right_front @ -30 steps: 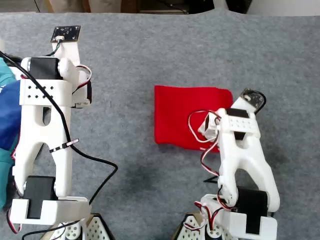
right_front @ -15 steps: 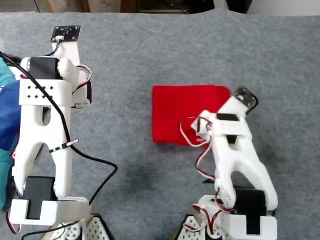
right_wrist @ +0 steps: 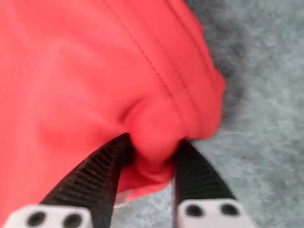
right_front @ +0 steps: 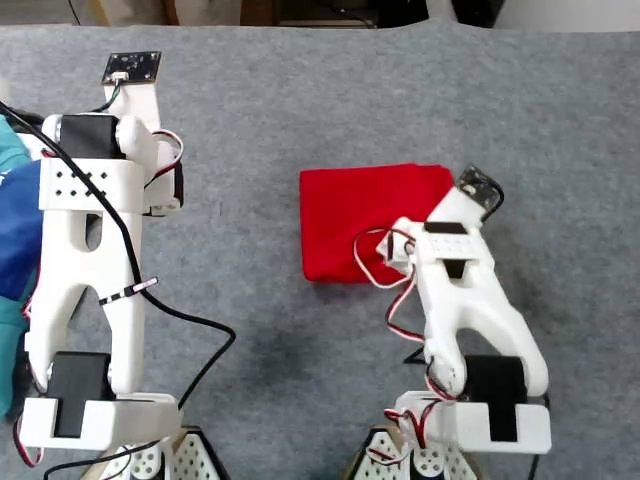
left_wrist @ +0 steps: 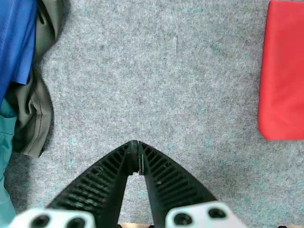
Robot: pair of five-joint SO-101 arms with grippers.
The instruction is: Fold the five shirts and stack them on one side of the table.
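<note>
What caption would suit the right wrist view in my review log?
The right gripper pinches a bunched fold at the edge of the red shirt, with the grey table alongside.

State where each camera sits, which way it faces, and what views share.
High view: fixed overhead, looking down at the table; left arm and right arm show.
Left wrist view: on that arm, looking down past the shut left gripper at table and shirt pile.
Right wrist view: on that arm, close on the right gripper pinching the red shirt.
Shared: all three show the red shirt.
</note>
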